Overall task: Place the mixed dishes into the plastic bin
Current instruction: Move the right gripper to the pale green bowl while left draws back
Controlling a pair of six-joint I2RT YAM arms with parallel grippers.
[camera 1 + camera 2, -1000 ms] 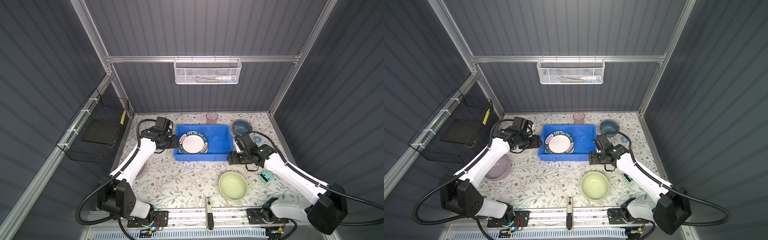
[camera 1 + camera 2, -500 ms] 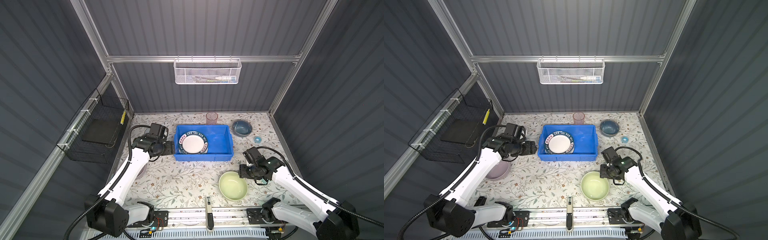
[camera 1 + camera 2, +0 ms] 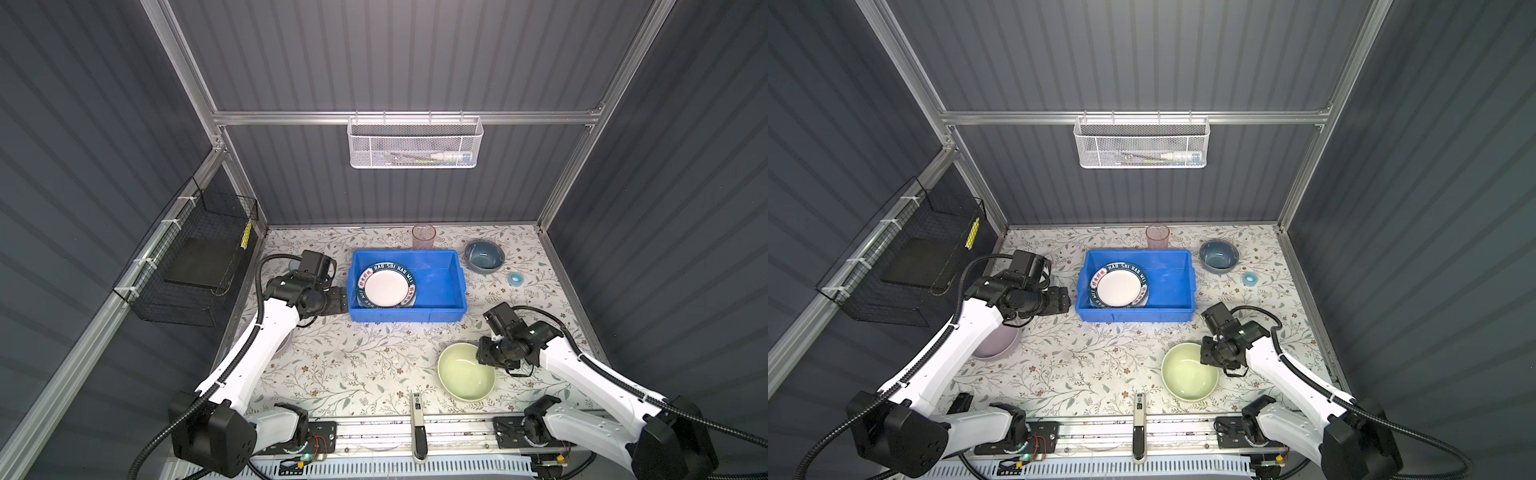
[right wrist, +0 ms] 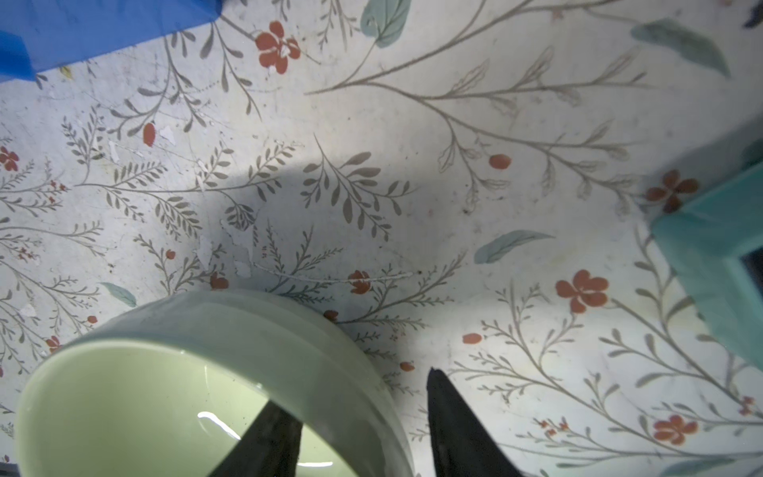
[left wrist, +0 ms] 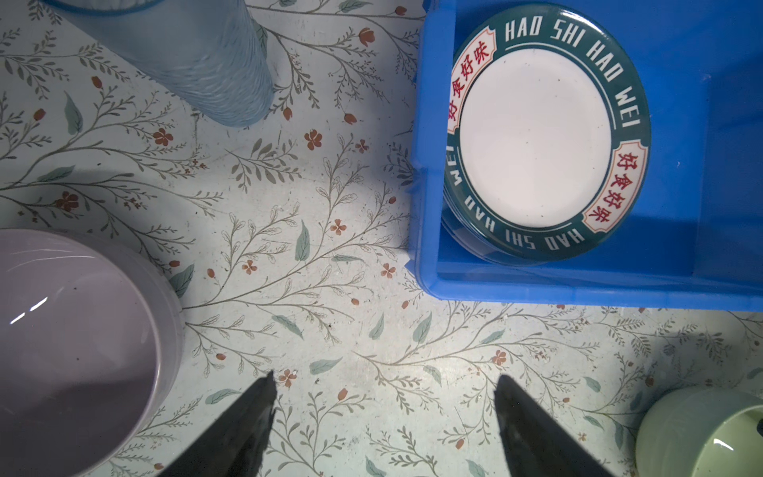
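Note:
The blue plastic bin (image 3: pixel 440 272) (image 3: pixel 1173 272) stands mid-table and holds a green lettered-rim plate (image 3: pixel 386 287) (image 5: pixel 536 136). My left gripper (image 3: pixel 343 299) (image 5: pixel 384 376) hovers open over bare table just left of the bin, holding nothing. A pale green bowl (image 3: pixel 465 376) (image 4: pixel 165 392) sits at the front right. My right gripper (image 3: pixel 484 358) (image 4: pixel 351 386) straddles its back right rim, one finger inside and one outside, with a gap still showing beside the outer finger. A lilac bowl (image 3: pixel 996 347) (image 5: pixel 74 338) lies under the left arm, and a blue tumbler (image 5: pixel 198 62) stands beyond it.
A pink tumbler (image 3: pixel 424 237) stands behind the bin and a grey-blue bowl (image 3: pixel 484 256) at the back right. A small teal tape roll (image 3: pixel 515 278) and a teal block (image 4: pixel 710 256) lie on the right. A white mesh basket (image 3: pixel 415 141) and a black wire basket (image 3: pixel 195 262) hang on the walls.
My left gripper drew back from the bin's left wall and opened wider. My right arm swung from the bin's front right corner down to the green bowl, its jaws narrowing around the rim.

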